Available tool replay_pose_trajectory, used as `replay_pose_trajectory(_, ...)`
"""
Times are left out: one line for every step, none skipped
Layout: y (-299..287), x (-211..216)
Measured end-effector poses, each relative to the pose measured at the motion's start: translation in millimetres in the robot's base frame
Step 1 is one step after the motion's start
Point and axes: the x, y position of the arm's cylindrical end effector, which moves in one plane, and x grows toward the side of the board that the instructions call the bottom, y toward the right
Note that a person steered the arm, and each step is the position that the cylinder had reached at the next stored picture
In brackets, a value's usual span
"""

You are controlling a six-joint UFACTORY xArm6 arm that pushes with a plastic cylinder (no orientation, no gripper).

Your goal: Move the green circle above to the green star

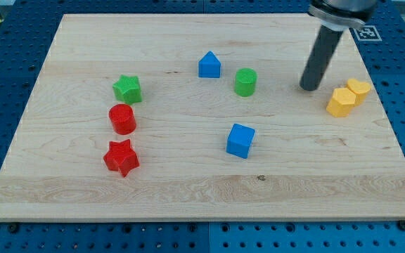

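The green circle (245, 81) stands on the wooden board (188, 190) a little right of centre, towards the view's top. The green star (127, 89) lies far to its left, at nearly the same height in the view. My tip (309, 88) rests on the board to the right of the green circle, about a block's width or two away from it, not touching any block. The dark rod rises from the tip towards the view's top right.
A blue house-shaped block (209, 65) sits just left of the green circle. A blue cube (240, 140) lies below it. A red cylinder (122, 119) and red star (121, 157) lie below the green star. Two yellow blocks (348, 97) sit right of my tip.
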Motion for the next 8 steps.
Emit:
replay_pose_trajectory(-24,6)
replay_pose_trajectory(-56,12)
replay_pose_trajectory(-93,13)
replay_pose_trajectory(-110,13)
replay_pose_trajectory(-126,11)
replay_pose_trajectory(-155,0)
replay_pose_trajectory(-170,-10)
replay_pose_trajectory(-189,-27)
